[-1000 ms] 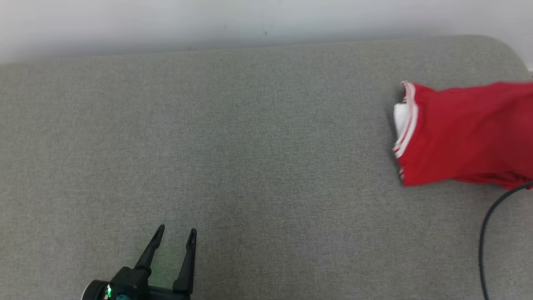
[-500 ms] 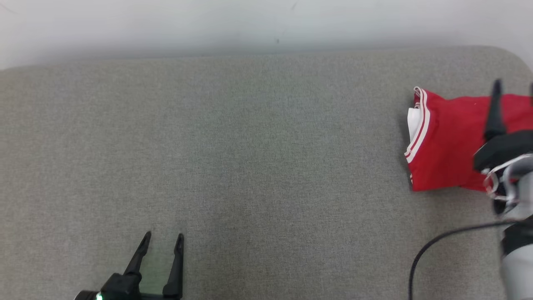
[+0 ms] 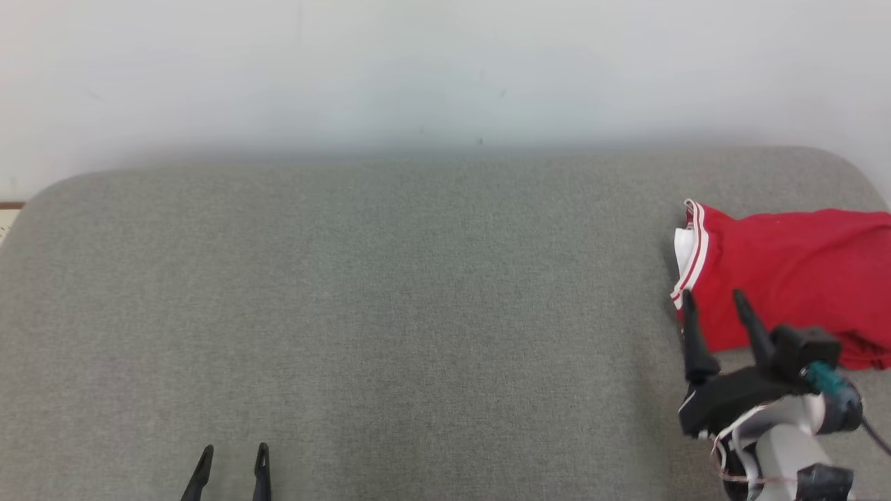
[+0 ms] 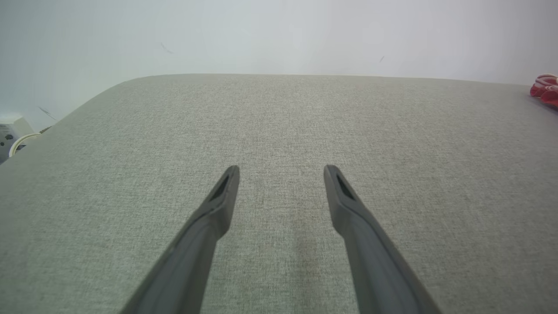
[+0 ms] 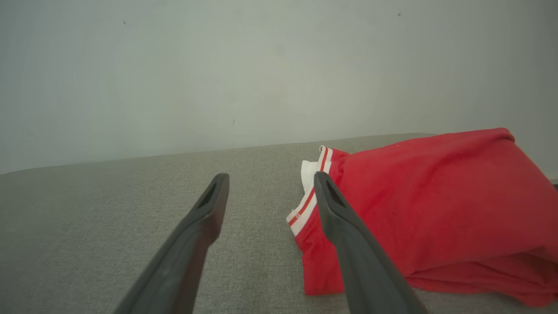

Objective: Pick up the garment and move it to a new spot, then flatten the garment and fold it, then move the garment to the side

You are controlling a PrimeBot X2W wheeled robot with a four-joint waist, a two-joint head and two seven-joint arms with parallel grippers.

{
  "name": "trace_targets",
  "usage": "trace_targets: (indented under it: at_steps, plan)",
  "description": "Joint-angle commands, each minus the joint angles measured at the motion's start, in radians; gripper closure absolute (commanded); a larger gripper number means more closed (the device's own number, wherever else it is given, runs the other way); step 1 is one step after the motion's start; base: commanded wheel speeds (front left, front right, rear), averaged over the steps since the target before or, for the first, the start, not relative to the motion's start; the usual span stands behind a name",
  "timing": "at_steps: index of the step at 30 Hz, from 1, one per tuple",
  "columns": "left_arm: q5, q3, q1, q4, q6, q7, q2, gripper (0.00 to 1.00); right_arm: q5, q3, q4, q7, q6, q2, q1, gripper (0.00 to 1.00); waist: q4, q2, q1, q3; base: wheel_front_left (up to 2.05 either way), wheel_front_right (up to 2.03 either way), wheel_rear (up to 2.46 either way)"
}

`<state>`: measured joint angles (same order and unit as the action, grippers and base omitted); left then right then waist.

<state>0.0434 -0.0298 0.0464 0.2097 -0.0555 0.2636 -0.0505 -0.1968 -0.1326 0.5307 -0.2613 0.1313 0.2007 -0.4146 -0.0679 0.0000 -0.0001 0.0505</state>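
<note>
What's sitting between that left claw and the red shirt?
In the head view, bare grey surface runs from the left gripper nearly to the jersey; the open right gripper is at its near corner.

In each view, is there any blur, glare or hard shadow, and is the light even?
Head view: even, soft light, no glare; the garment is sharp, with a faint shadow along its left edge on the grey surface. Left wrist view: bright, hazy wall; the left gripper sharp. Right wrist view: dimmer and greyer; the right gripper unblurred.
</note>
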Motion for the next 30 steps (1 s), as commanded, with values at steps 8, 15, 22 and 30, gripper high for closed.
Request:
trace_targets:
  at_steps: [8, 15, 22, 30]
  plan:
    - [0.008, 0.049, -0.058, 0.001, -0.009, 0.000, 0.000, 0.00, 0.025, -0.019, -0.042, -0.004, -0.001, -0.054, 0.143, 0.00, 0.029, 0.0000, 0.0001, -0.068, 0.00, 0.00, 0.00]
    - [-0.002, 0.064, -0.071, -0.008, 0.001, 0.000, 0.000, 0.00, 0.050, -0.021, -0.088, -0.004, -0.001, -0.083, 0.238, 0.00, 0.028, 0.0000, 0.0001, -0.094, 0.00, 0.00, 0.00]
    - [0.001, 0.070, -0.090, -0.014, 0.015, 0.000, 0.000, 0.00, 0.072, -0.010, -0.114, -0.004, -0.001, -0.100, 0.304, 0.00, 0.010, 0.0000, 0.0001, -0.122, 0.00, 0.00, 0.00]
    - [-0.001, 0.085, -0.091, -0.012, 0.013, 0.000, 0.000, 0.00, 0.083, 0.011, -0.149, -0.004, -0.001, -0.109, 0.352, 0.00, -0.008, 0.0000, 0.0001, -0.137, 0.00, 0.00, 0.00]
